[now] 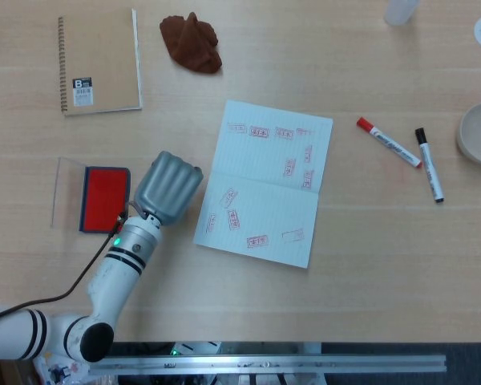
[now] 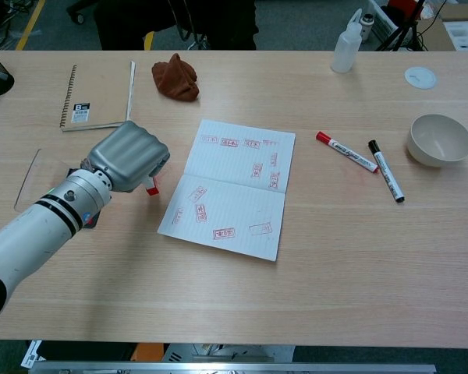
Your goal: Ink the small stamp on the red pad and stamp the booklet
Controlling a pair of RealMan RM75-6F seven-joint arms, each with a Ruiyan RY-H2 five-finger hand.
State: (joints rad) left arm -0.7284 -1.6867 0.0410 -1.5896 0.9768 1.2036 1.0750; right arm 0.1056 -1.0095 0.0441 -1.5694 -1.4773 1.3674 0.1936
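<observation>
My left hand (image 2: 129, 157) is curled into a fist around the small stamp (image 2: 151, 187), whose red-and-white end pokes down out of my fingers (image 1: 170, 183), long axis roughly upright, face toward the table (image 2: 335, 257). I cannot see the rest of it inside my grip. Just left of my fingers lies the red pad (image 1: 105, 198), a flat rectangle in a dark frame with its clear lid (image 1: 67, 192) folded open beyond. To the right of my fingers the booklet (image 1: 266, 183) lies open, ruled pale paper marked with red prints, its near corner close by. Bare smooth wood stretches below my knuckles
</observation>
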